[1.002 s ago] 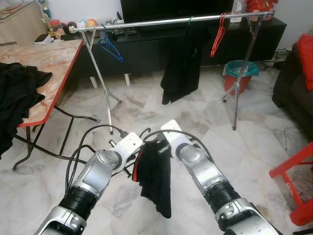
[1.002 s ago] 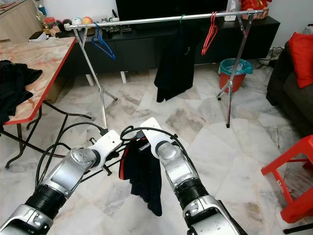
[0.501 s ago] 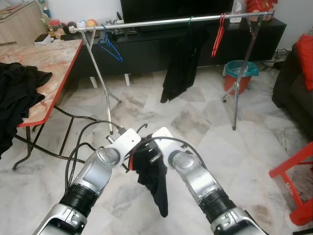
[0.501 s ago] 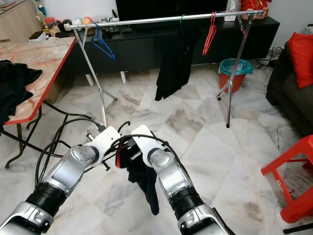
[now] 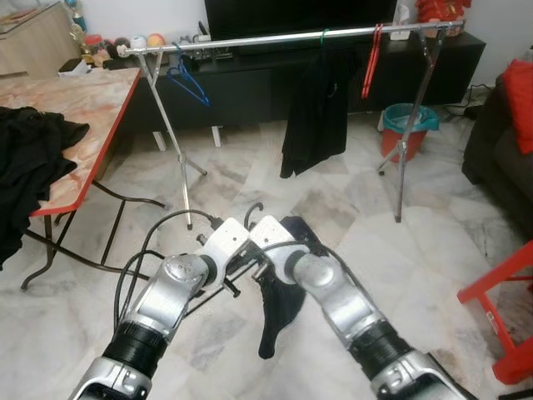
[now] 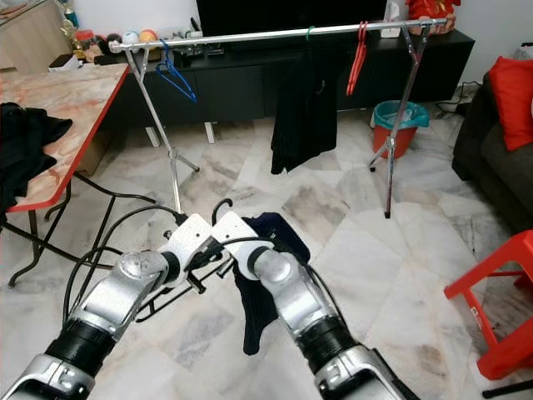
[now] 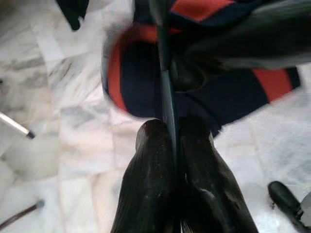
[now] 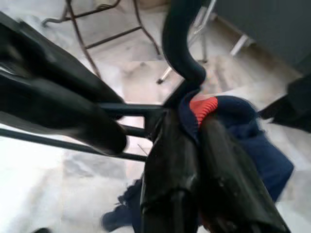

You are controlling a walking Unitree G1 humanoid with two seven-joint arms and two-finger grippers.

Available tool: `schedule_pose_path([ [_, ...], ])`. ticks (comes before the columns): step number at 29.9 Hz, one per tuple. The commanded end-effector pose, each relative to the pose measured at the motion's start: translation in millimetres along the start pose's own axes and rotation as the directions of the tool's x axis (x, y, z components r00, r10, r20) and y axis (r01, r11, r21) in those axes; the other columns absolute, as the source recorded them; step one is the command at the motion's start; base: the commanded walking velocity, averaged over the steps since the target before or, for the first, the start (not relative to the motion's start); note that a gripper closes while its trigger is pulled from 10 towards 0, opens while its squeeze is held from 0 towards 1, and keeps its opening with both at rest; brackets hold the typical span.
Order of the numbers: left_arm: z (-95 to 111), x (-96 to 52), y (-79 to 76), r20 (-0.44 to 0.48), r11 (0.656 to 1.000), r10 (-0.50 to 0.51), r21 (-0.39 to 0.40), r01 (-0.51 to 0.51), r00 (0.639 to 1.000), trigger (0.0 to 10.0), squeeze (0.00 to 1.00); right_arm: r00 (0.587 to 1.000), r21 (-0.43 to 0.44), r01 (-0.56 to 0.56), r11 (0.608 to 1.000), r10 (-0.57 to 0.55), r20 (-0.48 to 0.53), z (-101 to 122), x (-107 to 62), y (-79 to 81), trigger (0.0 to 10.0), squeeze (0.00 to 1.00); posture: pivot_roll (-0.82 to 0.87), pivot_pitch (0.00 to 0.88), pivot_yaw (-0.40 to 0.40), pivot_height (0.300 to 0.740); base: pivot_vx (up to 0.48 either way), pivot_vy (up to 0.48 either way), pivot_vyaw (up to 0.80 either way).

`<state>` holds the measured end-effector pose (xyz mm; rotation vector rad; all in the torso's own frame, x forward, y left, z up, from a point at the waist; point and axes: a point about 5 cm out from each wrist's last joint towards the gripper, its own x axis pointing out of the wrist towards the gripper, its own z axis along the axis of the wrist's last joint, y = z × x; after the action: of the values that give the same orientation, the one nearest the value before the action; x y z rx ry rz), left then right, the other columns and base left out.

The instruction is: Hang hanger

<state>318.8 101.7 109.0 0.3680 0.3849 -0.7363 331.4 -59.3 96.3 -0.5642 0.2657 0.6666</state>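
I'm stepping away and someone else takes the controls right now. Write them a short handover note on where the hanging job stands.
Left end effector: shut on the black hanger, low in front of the robot.
Right end effector: shut on the navy and red garment at the hanger's neck, below the hook.
Garment droops from the hanger toward the floor.
Rail stands ahead across the room, already carrying a blue hanger, a black garment and a red hanger.
Done: hanger with garment gripped by both.
Left: get the garment onto the hanger's bare left side, approach the rail, raise the hanger, hook it on.
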Motion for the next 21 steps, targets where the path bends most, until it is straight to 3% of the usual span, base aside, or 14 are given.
schedule_pose_path([
  [1, 15, 0.2, -14.3, 0.084, 0.993, -0.115, 0.041, 0.112, 0.990, 10.0, 0.00, 0.997, -0.055, 0.081, 0.995, -0.080, 0.017, 4, -3.5, -24.0, 10.0, 0.00, 0.05, 0.000, 0.075, 0.740, 0.000, 0.000, 0.00],
  [2, 14, -0.8, -16.0, 0.088, 0.990, -0.138, 0.047, 0.135, 0.986, 10.0, 0.00, 0.994, -0.095, 0.111, 0.989, -0.110, 0.017, 1, -8.0, -37.2, 10.0, 0.00, 0.04, 0.000, 0.077, 0.740, 0.000, 0.000, 0.00],
  [6, 14, -3.1, -19.6, 0.097, 0.982, -0.185, 0.058, 0.180, 0.978, 10.0, 0.00, 0.997, -0.161, 0.067, 0.985, -0.060, 0.047, -1, -14.0, -45.6, 10.0, 0.00, 0.05, 0.000, 0.076, 0.740, 0.000, 0.000, 0.00],
  [13, 15, -4.5, -21.9, 0.105, 0.978, -0.207, 0.059, 0.202, 0.973, 10.0, 0.00, 0.972, -0.267, -0.138, 0.954, 0.182, 0.148, 8, -21.0, -28.2, 10.0, 0.00, 0.05, 0.000, 0.075, 0.740, 0.000, 0.000, 0.00],
  [18, 15, -4.3, -23.2, 0.105, 0.978, -0.205, 0.059, 0.199, 0.973, 10.0, 0.00, 0.917, -0.213, -0.249, 0.945, 0.301, 0.262, 24, -27.8, -16.1, 10.0, 0.00, 0.05, 0.000, 0.077, 0.740, 0.000, 0.000, 0.00],
  [21, 15, -3.8, -23.8, 0.106, 0.978, -0.206, 0.057, 0.201, 0.973, 10.0, 0.00, 0.895, -0.217, -0.295, 0.931, 0.349, 0.278, 27, -30.6, -10.4, 10.0, 0.00, 0.05, 0.000, 0.078, 0.740, 0.000, 0.000, 0.00],
])
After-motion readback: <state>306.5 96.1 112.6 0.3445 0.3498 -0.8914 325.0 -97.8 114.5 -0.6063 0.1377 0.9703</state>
